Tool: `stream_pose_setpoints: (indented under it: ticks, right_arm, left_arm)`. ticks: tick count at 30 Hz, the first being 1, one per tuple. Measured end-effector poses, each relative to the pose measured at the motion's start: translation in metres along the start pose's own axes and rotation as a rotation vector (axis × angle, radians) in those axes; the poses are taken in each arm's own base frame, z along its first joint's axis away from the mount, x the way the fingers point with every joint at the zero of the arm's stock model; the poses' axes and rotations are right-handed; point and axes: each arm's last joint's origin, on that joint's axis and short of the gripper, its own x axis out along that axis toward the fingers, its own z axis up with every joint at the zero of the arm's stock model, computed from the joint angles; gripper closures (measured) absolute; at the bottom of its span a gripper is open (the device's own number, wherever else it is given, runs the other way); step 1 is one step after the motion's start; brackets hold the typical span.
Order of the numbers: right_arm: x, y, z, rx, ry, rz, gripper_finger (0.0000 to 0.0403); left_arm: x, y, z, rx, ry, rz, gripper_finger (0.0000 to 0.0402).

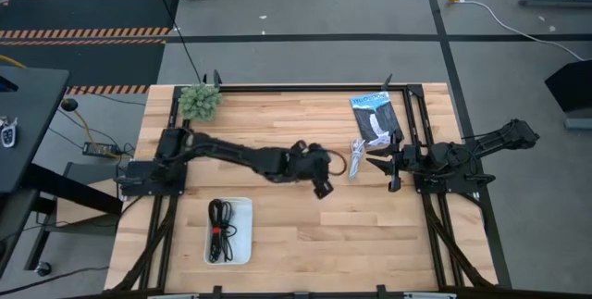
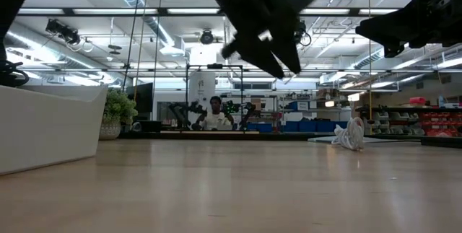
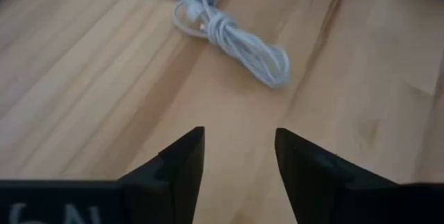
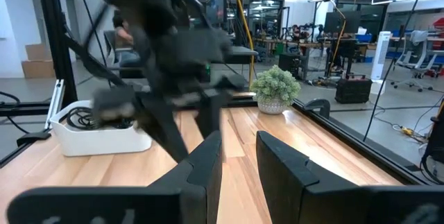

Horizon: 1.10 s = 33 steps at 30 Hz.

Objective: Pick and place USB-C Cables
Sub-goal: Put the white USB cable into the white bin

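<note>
A white coiled USB-C cable (image 1: pixel 357 146) lies on the bare wood beside the retail packet; it also shows in the left wrist view (image 3: pixel 232 37) and the low view (image 2: pixel 350 135). Black cable bundles (image 1: pixel 220 228) lie inside the white tray (image 1: pixel 245 208). No pale grey cable shows. My left gripper (image 1: pixel 331 165) hovers open above mid-table, a short way left of the white cable, fingers (image 3: pixel 184 158) pointing toward it; in the low view it hangs well clear of the table (image 2: pixel 267 42). My right gripper (image 1: pixel 381 169) is open near the table's right side, just right of the white cable.
A flat black-and-blue packet (image 1: pixel 375 118) lies at the far right, touching the white cable's far end. A fuzzy green plant (image 1: pixel 200 102) stands at the far left corner. The tray sits near the near edge, left of centre. A person shows in the room behind (image 2: pixel 214 110).
</note>
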Motion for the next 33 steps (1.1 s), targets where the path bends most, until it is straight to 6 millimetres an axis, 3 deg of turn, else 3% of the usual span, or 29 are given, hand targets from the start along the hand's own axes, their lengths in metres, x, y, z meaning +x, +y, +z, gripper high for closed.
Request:
stream_pose_setpoints:
  ticks: [8, 14, 18, 26, 33]
  right_arm:
    - [0.000, 0.000, 0.000, 0.000, 0.000, 0.000, 0.0306]
    - [0.000, 0.000, 0.000, 0.000, -0.001, 0.000, 0.0306]
    - [0.000, 0.000, 0.000, 0.000, 0.000, 0.000, 0.0306]
    - [0.000, 0.000, 0.000, 0.000, -0.001, 0.000, 0.0306]
    - [0.000, 0.000, 0.000, 0.000, 0.000, 0.000, 0.0306]
  left_arm:
    - [0.058, -0.010, -0.010, 0.090, -0.152, -0.075, 0.0176]
    - [0.082, -0.011, -0.015, 0.074, -0.164, -0.104, 0.0111]
    - [0.093, -0.014, -0.018, 0.068, -0.204, -0.103, 0.0088]
    - [0.115, -0.017, -0.031, 0.049, -0.255, -0.109, 0.0096]
    - [0.123, -0.014, -0.035, 0.033, -0.293, -0.041, 0.0119]
